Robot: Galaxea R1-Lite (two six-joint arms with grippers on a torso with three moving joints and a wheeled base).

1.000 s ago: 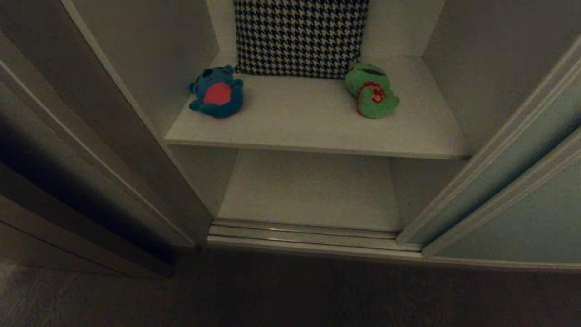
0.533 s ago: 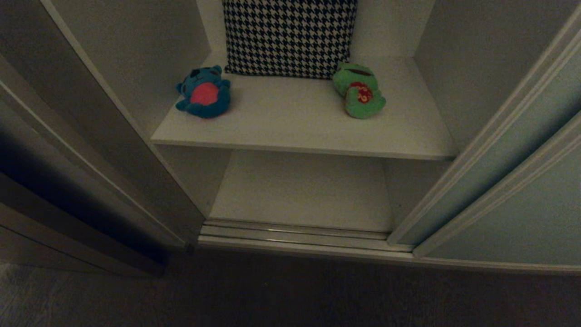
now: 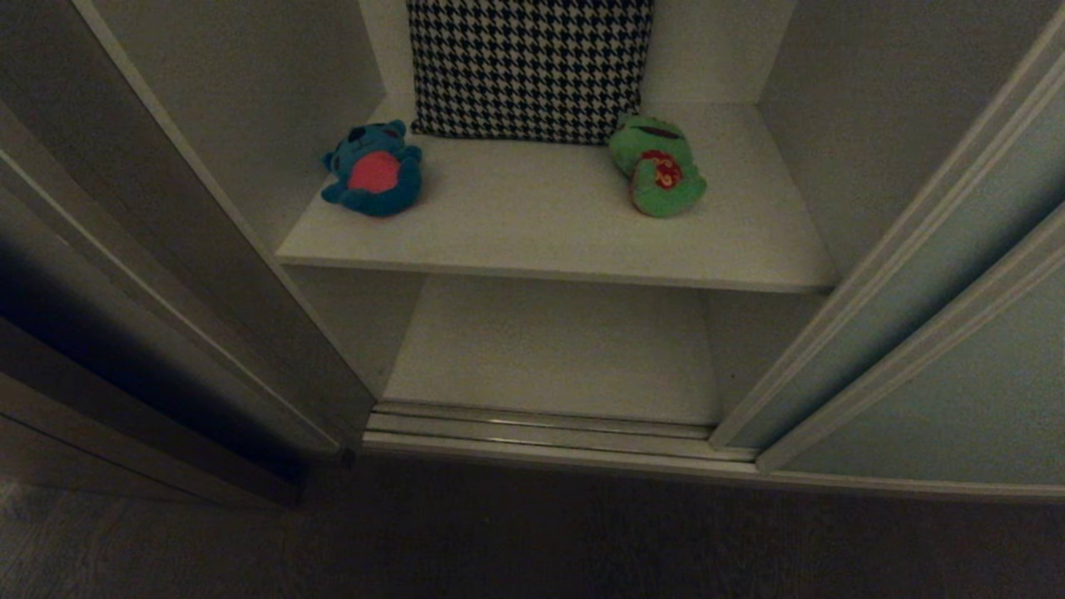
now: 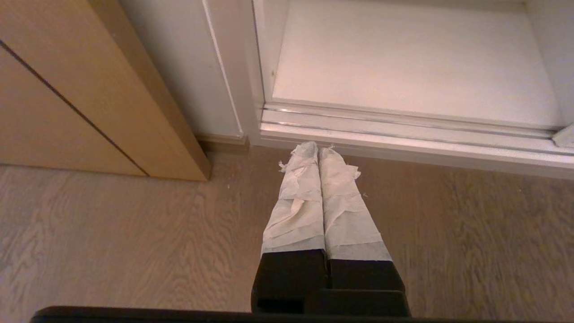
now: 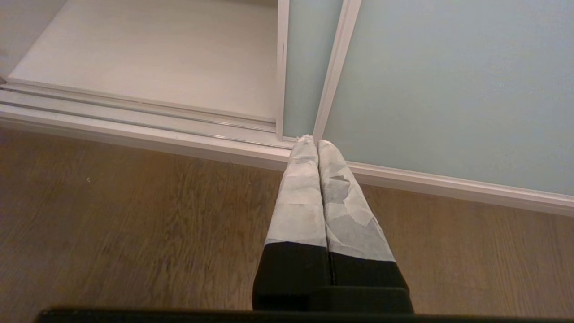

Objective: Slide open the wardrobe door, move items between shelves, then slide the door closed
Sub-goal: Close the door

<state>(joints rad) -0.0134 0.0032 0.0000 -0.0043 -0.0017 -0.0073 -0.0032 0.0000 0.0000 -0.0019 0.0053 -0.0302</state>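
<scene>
Sliding wardrobe door point(image 3: 932, 274), the pale grey-green panel in its white frame, stands pushed over to my right, overlapping its twin point(image 3: 957, 399), so the compartment in front of me is open. On the upper shelf point(image 3: 549, 241) lie both plush toys: the blue plush toy point(image 3: 373, 178) with the red belly toward the left side, near the white inner wall, and the green frog plush point(image 3: 657, 166) with its red spotted patch toward the right. They lie well apart. Behind them a black-and-white houndstooth pillow point(image 3: 529, 66) leans upright against the back wall, and the frog's head touches its lower corner. The lower shelf point(image 3: 549, 349) sits below, just behind the metal door track point(image 3: 541, 433).

Neither of my arms shows from the head. My left hand point(image 4: 318, 152) hangs low over the wooden floor point(image 4: 112, 242), its paper-wrapped fingers point(image 4: 298, 197) pressed together with nothing between them, tips pointing at the track beside the wooden side panel point(image 4: 89, 89). My right hand point(image 5: 312, 142) hangs the same way, fingers point(image 5: 345, 211) pressed together and empty, tips pointing at the spot where the two door frames meet the bottom rail.
</scene>
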